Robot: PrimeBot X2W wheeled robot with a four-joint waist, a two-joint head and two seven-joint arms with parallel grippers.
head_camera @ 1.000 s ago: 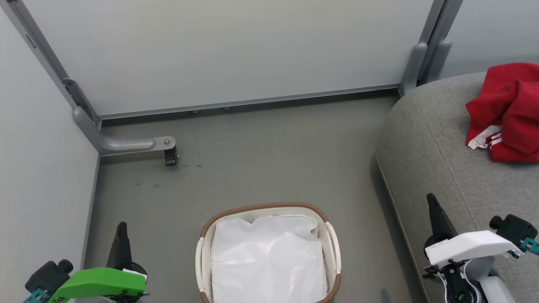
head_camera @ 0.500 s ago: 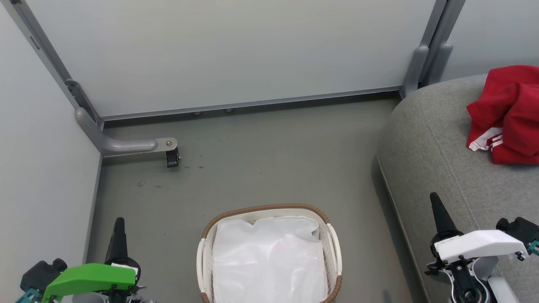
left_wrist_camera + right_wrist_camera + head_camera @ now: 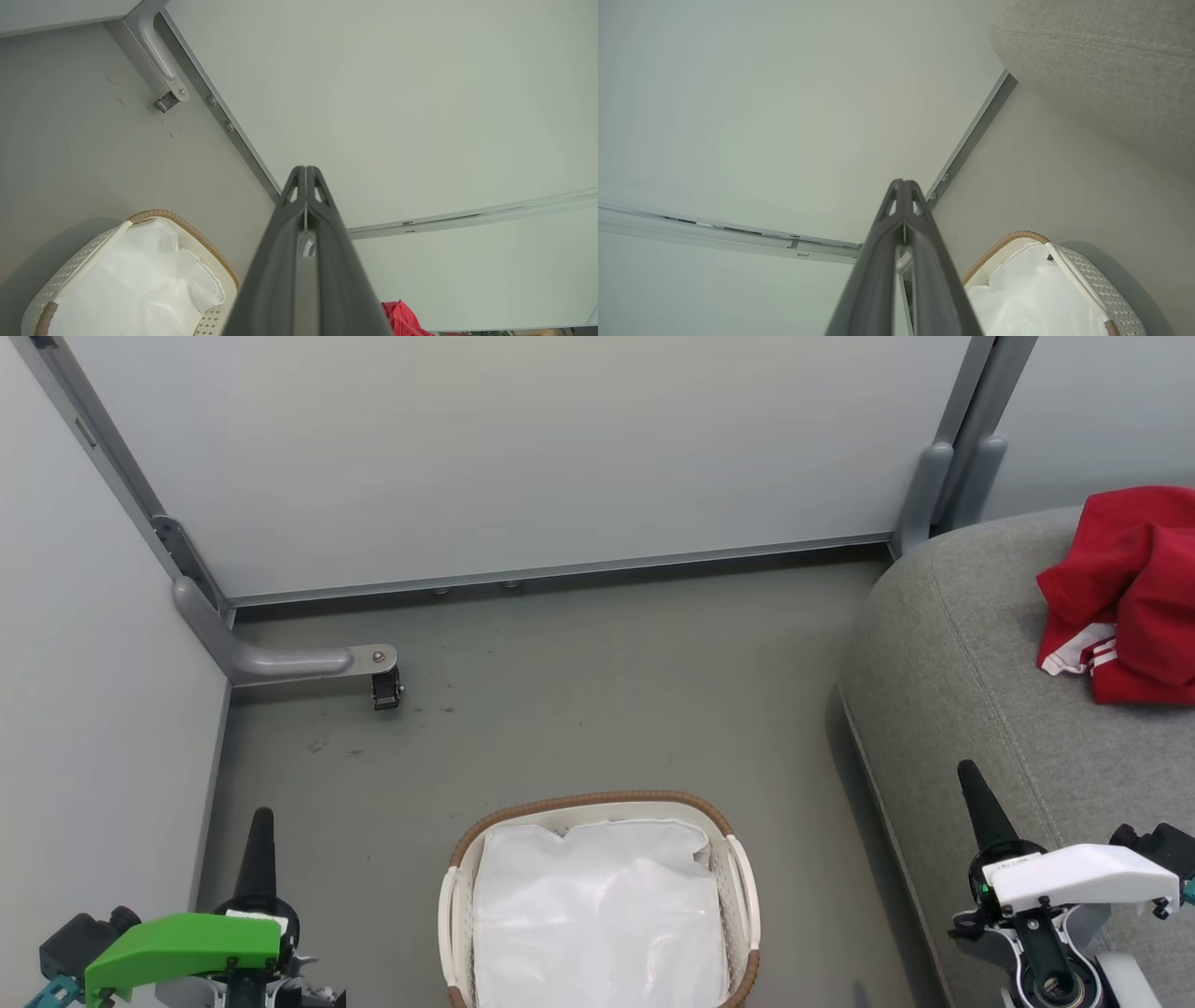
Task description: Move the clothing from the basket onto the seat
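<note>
As seen from the head camera, the clothing [image 3: 1134, 597] lies in a crumpled red heap on the seat [image 3: 962, 709], at the far right edge of the frame. A hem with thin white stripes [image 3: 1083, 655] faces the near-left side of the heap. The seat is a grey upholstered cushion with a rounded corner and a stitched seam, and it fills the right side of the view.

The basket [image 3: 597, 800] stands on the grey floor [image 3: 579, 681] at bottom centre, to the left of the seat and clear of it. Its brown woven-look rim is visible along the far edge, with a white handle on each side. A plain white sheet lining [image 3: 597, 915] covers its interior.

The left gripper [image 3: 259, 831], under a green housing, sits at lower left, well apart from the basket. In the left wrist view its two dark fingers are pressed together along their length and grip no object. The right gripper [image 3: 971, 784], under a white housing, sits at lower right, in front of the near part of the seat. In the right wrist view its fingers are likewise closed tip to tip with nothing between them.

Pale partition panels [image 3: 523, 448] in grey metal frames enclose the floor area. A curved frame foot with a small black caster [image 3: 385, 691] rests on the floor at the left.
</note>
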